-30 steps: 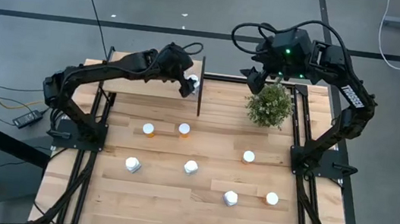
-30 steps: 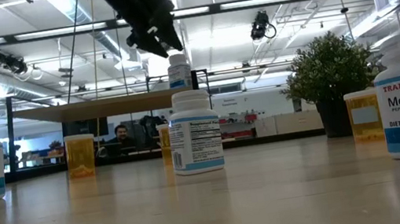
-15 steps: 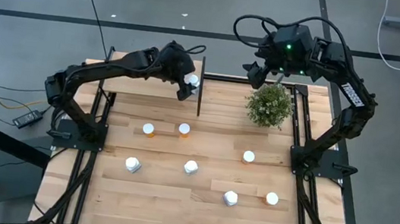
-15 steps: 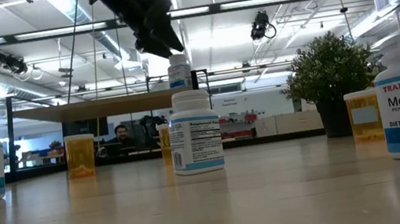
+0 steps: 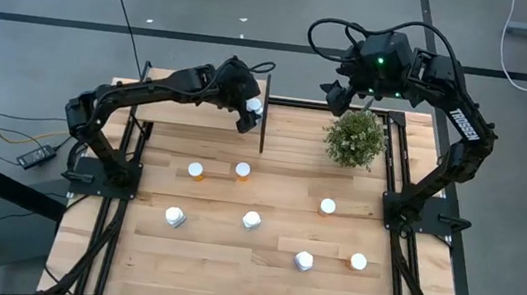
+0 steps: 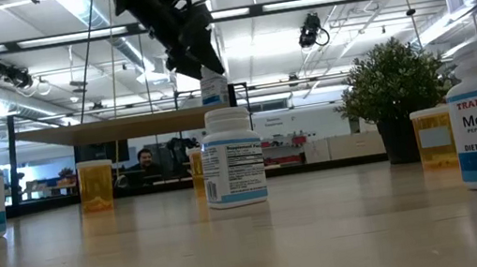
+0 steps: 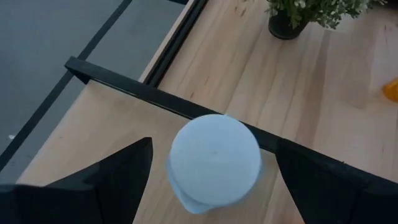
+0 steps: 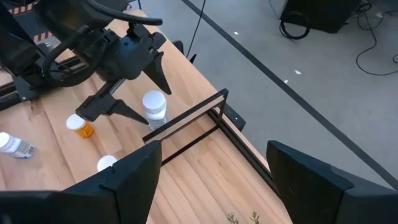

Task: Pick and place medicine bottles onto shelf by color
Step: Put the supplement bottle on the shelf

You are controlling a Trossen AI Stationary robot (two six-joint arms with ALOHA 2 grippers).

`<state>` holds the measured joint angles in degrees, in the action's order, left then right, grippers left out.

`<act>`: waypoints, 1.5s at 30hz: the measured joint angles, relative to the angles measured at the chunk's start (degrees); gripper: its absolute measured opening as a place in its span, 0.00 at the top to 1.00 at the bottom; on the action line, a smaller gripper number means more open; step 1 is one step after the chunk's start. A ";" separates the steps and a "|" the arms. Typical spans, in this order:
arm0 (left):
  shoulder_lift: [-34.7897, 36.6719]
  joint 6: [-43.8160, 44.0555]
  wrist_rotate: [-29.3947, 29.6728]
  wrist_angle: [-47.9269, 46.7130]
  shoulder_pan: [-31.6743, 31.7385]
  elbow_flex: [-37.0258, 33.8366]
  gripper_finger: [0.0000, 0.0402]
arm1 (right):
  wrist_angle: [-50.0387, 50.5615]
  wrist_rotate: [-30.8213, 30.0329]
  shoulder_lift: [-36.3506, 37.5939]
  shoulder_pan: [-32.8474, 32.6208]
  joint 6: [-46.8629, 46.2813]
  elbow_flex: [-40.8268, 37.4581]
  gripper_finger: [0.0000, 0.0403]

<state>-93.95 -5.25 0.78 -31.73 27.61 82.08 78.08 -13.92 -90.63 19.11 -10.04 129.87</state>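
Note:
A white bottle [image 5: 254, 107] stands upright by its base on the shelf [image 5: 168, 106], right beside the black divider [image 5: 265, 118]. My left gripper [image 5: 246, 115] hovers open over it, and its fingers stand either side of the white cap [image 7: 214, 155] with a gap on both sides. In the low view the gripper [image 6: 199, 59] is just above the bottle [image 6: 214, 90]. My right gripper [image 5: 335, 96] waits open and high by the plant [image 5: 355, 139], nothing between its fingers [image 8: 149, 162]. Orange bottles [image 5: 242, 171] and white bottles [image 5: 251, 221] stand on the table.
Loose bottles stand across the tabletop: orange ones [image 5: 196, 171], [image 5: 327, 207], [image 5: 358, 262] and white ones [image 5: 175, 217], [image 5: 304, 261]. The potted plant stands at the far right. The shelf's left part [image 5: 148, 105] is bare wood. A person shows in the room beyond [image 6: 143, 159].
My left gripper has sunk a little toward the white bottle on the shelf and rolled slightly, staying open. The bottle has not moved.

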 joint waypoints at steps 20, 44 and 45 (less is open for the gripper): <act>0.11 -3.44 2.49 1.76 3.52 0.00 0.48 | 0.02 -0.01 -0.02 0.00 -0.48 0.01 0.26; -4.93 -2.94 -0.98 11.20 9.37 0.17 0.49 | 0.07 -0.01 -0.02 0.00 -3.05 0.01 0.26; -4.92 -2.96 -0.99 11.10 9.50 0.17 0.48 | 0.07 -0.01 -0.02 0.00 -3.08 0.01 0.26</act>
<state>-98.87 -8.20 -0.21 -20.62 37.11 82.26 78.15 -13.93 -90.65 19.11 -13.13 129.88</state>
